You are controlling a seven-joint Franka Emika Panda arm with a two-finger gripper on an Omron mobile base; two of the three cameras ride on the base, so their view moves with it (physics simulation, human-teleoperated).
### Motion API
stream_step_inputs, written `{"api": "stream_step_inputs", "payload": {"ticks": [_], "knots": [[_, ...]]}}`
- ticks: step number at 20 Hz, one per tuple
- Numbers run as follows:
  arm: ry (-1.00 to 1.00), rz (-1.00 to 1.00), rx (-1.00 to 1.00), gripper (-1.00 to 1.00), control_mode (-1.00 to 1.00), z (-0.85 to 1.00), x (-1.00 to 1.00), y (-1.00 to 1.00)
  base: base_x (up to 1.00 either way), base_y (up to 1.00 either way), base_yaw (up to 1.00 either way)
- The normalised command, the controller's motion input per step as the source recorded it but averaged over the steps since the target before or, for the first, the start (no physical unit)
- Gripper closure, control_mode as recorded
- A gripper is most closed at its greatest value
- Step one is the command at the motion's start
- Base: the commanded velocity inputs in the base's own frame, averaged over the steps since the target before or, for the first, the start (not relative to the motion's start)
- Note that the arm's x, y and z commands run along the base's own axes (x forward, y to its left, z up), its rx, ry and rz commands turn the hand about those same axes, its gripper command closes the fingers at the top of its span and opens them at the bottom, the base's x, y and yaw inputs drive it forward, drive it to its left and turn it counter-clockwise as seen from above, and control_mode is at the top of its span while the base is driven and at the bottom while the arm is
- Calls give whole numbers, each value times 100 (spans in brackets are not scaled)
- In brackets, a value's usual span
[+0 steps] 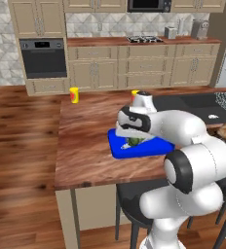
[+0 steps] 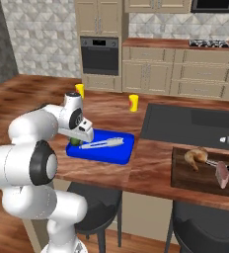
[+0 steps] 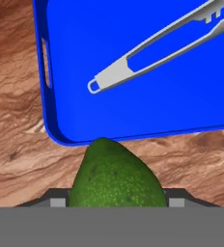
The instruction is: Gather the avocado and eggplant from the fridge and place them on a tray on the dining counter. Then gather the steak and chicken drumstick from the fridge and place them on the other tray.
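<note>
Avocado (image 3: 115, 173) sits between our fingers, which are closed on its sides; in the hand view it fills 6 o'clock, its narrow tip pointing to 12 and just overlapping the near rim of the blue tray (image 3: 147, 62). Silver tongs (image 3: 157, 48) lie on that tray, running from the centre toward 2 o'clock.

From the left base view, our gripper (image 1: 134, 141) hangs low over the tray (image 1: 120, 148) at the picture's centre, on the wooden counter (image 1: 85, 141). Two yellow bottles stand on the counter beyond, one (image 1: 74, 95) at 11 o'clock, the other (image 1: 135, 93) at 12, partly behind the arm.

From the right base view, the gripper (image 2: 77, 140) holds the avocado (image 2: 75, 142) at the tray's (image 2: 111, 153) left end. At 3 o'clock a dark tray (image 2: 185, 178) carries the drumstick (image 2: 195, 157) and steak (image 2: 222, 175), close together.
</note>
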Motion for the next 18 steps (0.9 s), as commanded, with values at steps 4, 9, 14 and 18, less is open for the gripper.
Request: {"api": "stream_step_inputs", "payload": {"ticks": [4,9,14,18], "knots": [[0,0,0,100,-100,-14,31,4,0,0,0],[0,0,0,100,-100,-14,38,1,0,0,0],[0,0,0,100,-100,-12,21,0,0,0,0],[0,0,0,100,-100,-20,18,0,0,0,0]]}}
